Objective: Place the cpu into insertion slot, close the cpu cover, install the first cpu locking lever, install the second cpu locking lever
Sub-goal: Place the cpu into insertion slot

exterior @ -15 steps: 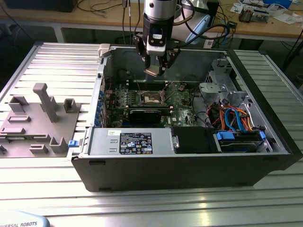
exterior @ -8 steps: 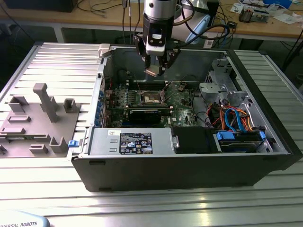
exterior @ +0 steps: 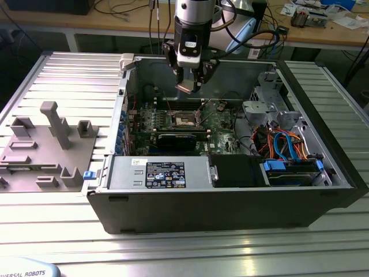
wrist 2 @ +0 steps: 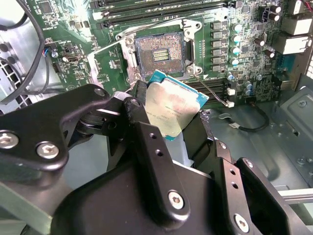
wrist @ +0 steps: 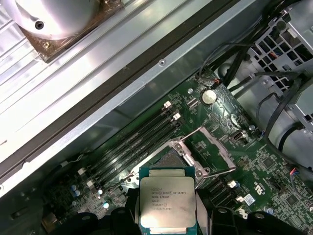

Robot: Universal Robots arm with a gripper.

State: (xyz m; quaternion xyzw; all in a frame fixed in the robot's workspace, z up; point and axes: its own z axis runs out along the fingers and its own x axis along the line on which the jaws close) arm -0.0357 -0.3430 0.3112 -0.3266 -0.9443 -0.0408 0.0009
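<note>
On ribbed metal table [exterior: 63,231]: open case [exterior: 230,210]; pincer [exterior: 190,84] grips cpu [wrist: 167,205].

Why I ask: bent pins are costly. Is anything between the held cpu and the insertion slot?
Nothing visible does. The gripper holds the cpu in the air above the insertion slot, whose contact field lies bare. The cpu cover is swung open beside the slot, off the way down.

Clear air straight down from the cpu [wrist: 167,205] in the gripper [exterior: 190,84] to the insertion slot [wrist 2: 160,55]. The cpu cover [wrist: 218,147] is flipped open off to the side. Power supply [exterior: 176,140] crowds the near edge; drive cage [exterior: 262,95] and cables [exterior: 282,141] clutter the exterior view's right.
</note>
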